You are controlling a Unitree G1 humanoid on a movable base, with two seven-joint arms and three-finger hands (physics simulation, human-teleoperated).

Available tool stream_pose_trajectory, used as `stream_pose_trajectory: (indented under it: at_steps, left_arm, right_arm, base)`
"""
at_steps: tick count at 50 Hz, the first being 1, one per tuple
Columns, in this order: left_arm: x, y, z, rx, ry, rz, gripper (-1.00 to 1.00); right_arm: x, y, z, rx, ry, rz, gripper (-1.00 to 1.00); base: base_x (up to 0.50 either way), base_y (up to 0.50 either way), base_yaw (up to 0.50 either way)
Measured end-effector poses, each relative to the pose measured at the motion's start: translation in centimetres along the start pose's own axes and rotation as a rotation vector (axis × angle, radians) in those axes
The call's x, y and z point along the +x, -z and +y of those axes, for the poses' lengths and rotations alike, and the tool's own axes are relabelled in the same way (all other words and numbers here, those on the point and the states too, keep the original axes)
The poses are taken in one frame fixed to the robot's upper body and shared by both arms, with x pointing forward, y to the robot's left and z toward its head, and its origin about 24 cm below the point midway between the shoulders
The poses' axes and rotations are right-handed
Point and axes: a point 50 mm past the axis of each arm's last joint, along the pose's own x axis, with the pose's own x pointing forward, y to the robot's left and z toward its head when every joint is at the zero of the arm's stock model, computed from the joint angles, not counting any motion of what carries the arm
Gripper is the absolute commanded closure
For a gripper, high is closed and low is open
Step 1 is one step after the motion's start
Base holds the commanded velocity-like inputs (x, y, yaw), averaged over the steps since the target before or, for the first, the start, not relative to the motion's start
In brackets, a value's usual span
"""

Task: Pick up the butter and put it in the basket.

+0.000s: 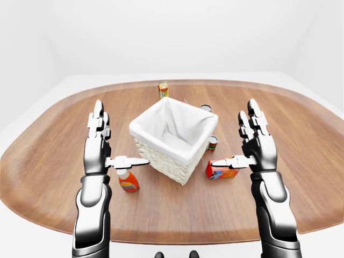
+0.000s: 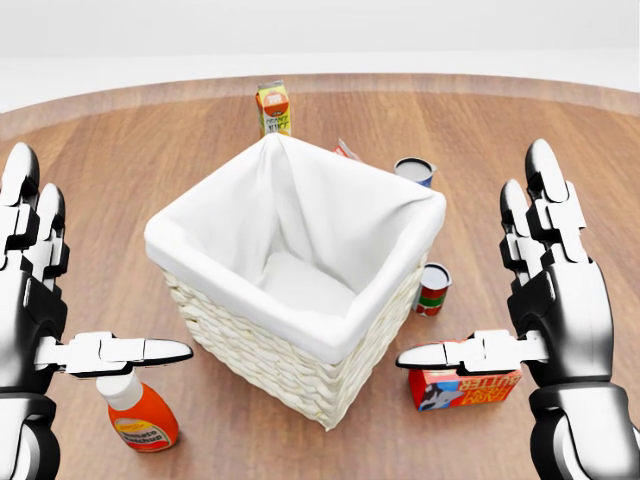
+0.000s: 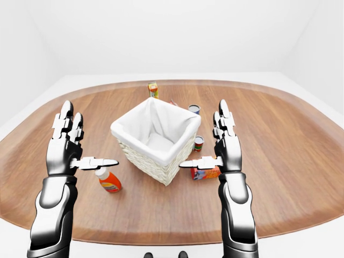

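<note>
The butter [image 2: 465, 388] is a red box lying on the wooden table at the lower right of the head view, just right of the basket. Its top edge is hidden behind my right thumb. The basket [image 2: 270, 368] is white wicker with a white cloth liner and nothing inside, and it fills the middle of the view. My right hand [image 2: 472, 262] hovers open above the butter, fingers up and thumb pointing left, not touching it. My left hand [image 2: 105, 252] is open at the left, mirrored, above a ketchup bottle.
A ketchup bottle [image 2: 140, 415] lies left of the basket under my left thumb. A small red can [image 2: 433, 289] stands between basket and butter. Another can [image 2: 413, 171] and a juice carton [image 2: 272, 108] stand beyond the basket. The oval table's [image 1: 48, 161] edge curves all around.
</note>
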Motion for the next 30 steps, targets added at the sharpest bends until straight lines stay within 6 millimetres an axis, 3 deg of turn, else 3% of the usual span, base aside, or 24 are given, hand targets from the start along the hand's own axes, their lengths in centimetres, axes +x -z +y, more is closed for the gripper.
stream_pose_trajectory:
  at_steps: [7,30]
  left_arm:
    - [0.0,0.03,0.0,0.0,0.0,0.001,-1.0]
    - [-0.06,0.08,-0.03,-0.003,0.0,0.004,-1.0]
  right_arm:
    - [0.04,0.05,0.06,-0.001,-0.001,0.002,-1.0]
    - [0.15,0.42,0.02,-0.048,-0.037,0.022,-1.0]
  base:
    - [0.22,0.0,0.0]
    - [0.0,0.0,0.0]
